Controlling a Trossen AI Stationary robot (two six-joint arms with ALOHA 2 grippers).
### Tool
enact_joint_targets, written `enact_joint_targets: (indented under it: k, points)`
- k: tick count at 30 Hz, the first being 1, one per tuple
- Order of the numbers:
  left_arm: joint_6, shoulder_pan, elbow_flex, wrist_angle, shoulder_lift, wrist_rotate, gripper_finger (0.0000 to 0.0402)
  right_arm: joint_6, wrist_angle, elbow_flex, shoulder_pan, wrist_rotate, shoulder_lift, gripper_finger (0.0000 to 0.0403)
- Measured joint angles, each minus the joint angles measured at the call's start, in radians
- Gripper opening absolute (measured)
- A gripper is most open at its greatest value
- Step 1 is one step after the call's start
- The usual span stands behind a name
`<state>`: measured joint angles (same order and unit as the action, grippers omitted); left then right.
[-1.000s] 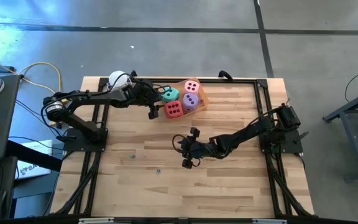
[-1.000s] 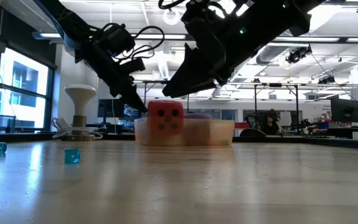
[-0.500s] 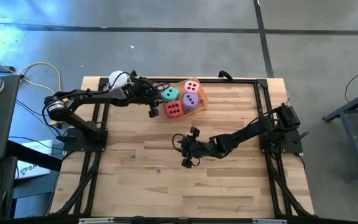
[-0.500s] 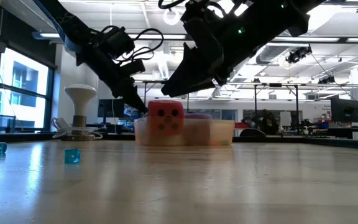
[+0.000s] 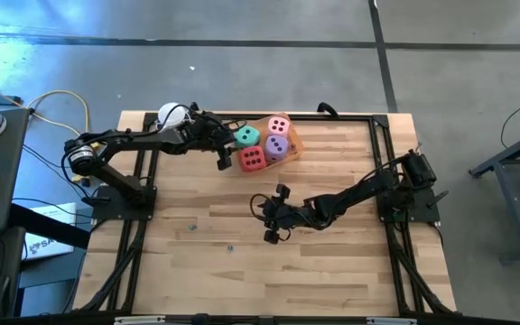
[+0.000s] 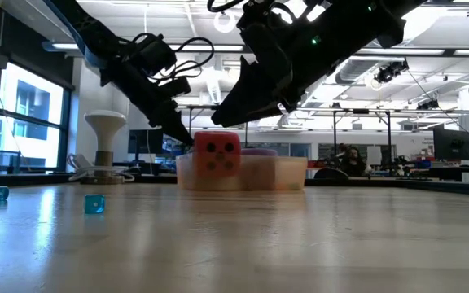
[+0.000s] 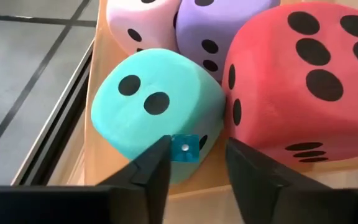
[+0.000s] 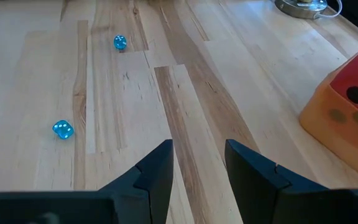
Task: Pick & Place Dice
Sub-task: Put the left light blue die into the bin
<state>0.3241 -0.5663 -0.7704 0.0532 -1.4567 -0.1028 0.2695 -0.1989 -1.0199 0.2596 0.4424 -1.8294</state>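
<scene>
Four soft dice sit packed in a translucent orange tray [image 5: 291, 144] at the far middle: pink [image 5: 280, 125], teal [image 5: 246, 137], purple [image 5: 277, 145], red [image 5: 252, 158]. My left gripper [image 7: 197, 152] slants down over the tray's left wall, in front of the teal die [image 7: 154, 106], with its fingers apart. A small clear blue die [image 7: 184, 149] shows between them, close to one fingertip. My right gripper [image 5: 265, 215] hovers open above the bare middle of the table with nothing between its fingers. My left gripper has the small blue die [image 7: 184, 149] right beside the inner side of one fingertip [image 7: 161, 155]; the other finger stands apart from it. I cannot tell whether that fingertip touches it or whether the die rests on the teal die behind it.
Two more small blue dice [image 8: 62, 129] [image 8: 120, 42] lie on the wood toward the near left. A white-topped object [image 5: 171, 115] with a cable stands at the far left corner. A black frame [image 5: 382, 162] runs along the table's edges.
</scene>
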Motion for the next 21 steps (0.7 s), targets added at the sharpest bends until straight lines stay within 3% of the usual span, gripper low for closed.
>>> enact_joint_targets:
  k: [4,8,11,13,17,21]
  points:
    - [-0.015,0.002,0.000,-0.008,0.000,-0.004,0.0179,0.000,0.000,0.000,0.000,0.000,0.000,0.0138]
    - [0.000,-0.006,0.000,-0.046,-0.011,-0.058,0.0179,0.000,0.000,0.000,0.000,0.000,0.000,0.0138]
    - [0.021,-0.028,0.003,-0.076,-0.027,-0.185,0.0146,0.000,-0.002,0.000,0.000,0.000,0.000,0.0138]
    - [0.016,-0.041,0.002,-0.071,-0.036,-0.215,0.0108,0.000,-0.007,0.000,0.000,-0.001,0.000,0.0138]
    - [-0.023,-0.048,0.002,-0.021,-0.047,-0.078,0.0046,0.000,-0.015,0.000,0.000,-0.005,0.000,0.0138]
    - [-0.021,-0.045,0.002,0.006,-0.047,-0.082,0.0051,0.000,-0.015,0.000,0.000,-0.007,0.000,0.0138]
